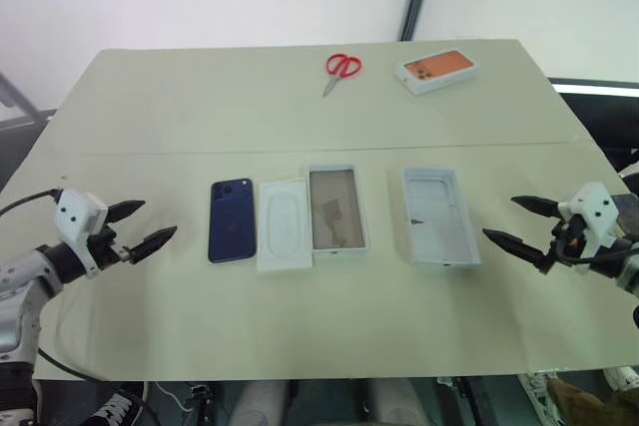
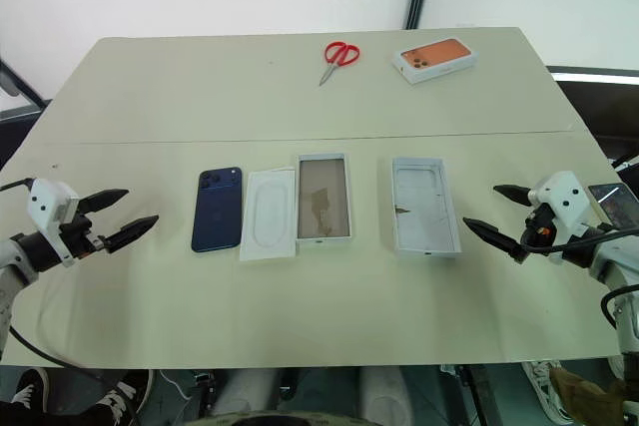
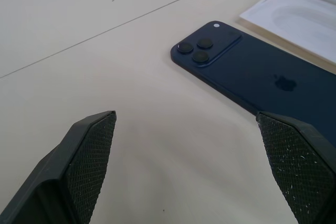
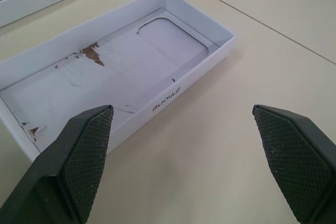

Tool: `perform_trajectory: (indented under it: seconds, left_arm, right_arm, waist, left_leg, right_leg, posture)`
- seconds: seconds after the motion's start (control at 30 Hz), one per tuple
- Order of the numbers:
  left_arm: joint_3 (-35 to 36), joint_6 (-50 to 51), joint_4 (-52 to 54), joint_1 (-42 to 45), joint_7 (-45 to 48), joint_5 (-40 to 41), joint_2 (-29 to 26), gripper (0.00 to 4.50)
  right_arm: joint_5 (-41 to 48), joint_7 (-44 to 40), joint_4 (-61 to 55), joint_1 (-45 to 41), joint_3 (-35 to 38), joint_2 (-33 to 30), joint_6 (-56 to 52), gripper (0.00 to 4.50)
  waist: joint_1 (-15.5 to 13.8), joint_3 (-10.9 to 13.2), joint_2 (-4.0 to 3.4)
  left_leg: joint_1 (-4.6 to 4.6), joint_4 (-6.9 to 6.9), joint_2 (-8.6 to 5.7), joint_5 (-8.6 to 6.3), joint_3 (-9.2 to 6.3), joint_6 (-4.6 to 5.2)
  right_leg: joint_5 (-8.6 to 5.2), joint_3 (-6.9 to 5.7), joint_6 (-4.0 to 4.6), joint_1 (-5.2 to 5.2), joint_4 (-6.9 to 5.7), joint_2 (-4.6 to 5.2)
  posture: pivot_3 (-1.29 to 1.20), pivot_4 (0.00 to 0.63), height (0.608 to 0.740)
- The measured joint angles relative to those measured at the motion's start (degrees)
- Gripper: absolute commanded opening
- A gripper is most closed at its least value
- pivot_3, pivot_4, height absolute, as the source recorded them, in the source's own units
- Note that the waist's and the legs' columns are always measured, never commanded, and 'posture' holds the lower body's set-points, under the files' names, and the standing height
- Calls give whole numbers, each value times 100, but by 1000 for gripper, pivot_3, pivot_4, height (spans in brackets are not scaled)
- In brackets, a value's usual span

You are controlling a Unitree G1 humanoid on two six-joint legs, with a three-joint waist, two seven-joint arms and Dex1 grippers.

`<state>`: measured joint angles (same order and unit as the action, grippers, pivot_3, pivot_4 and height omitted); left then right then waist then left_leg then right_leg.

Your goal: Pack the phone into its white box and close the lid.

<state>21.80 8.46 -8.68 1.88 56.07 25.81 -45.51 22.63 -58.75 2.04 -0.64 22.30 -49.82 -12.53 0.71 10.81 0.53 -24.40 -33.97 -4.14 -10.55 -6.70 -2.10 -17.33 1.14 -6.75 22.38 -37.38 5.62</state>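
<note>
Item: the phone (image 1: 232, 219), dark blue, is lying back-up on the table (image 1: 300, 326), its long axis running 12 to 6 o'clock in the head view, with the camera cluster pointing toward 12. Just beside it at 3 o'clock, a flat white insert (image 1: 283, 224) is lying, its far edge touching or overlapping the white box (image 1: 336, 209), which is sitting open-side up and showing a brownish floor. Further toward 3 o'clock, well apart, the lid (image 1: 439, 215) is resting inside-up, torn paper showing on its inner face. At 12 o'clock, far off, red scissors (image 1: 341, 68) and an orange-pictured box (image 1: 435, 71) are lying. The left gripper (image 1: 141, 229) is hovering near the phone with its fingers spread wide and empty; the right gripper (image 1: 517, 221) is hovering beside the lid, likewise spread and empty. Risks: the glossy, thin phone is lying flush on the table, so fingertips are likely to slip off its edges; the insert crowding the box may be dragged along or block placement.
</note>
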Motion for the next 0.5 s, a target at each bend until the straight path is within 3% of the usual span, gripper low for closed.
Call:
perform_trajectory:
  seconds: [0.5]
  left_arm:
    - [-20,-22,89,-2,22,-35,10,4500]
  right_arm:
    - [-1,76,0,-32,-138,0,-8,4447]
  waist:
    - [2,0,0]
  left_leg:
    - [0,-2,0,0,1,0]
  right_leg:
    - [0,0,0,0,-3,0]
  posture:
    - [0,150,740]
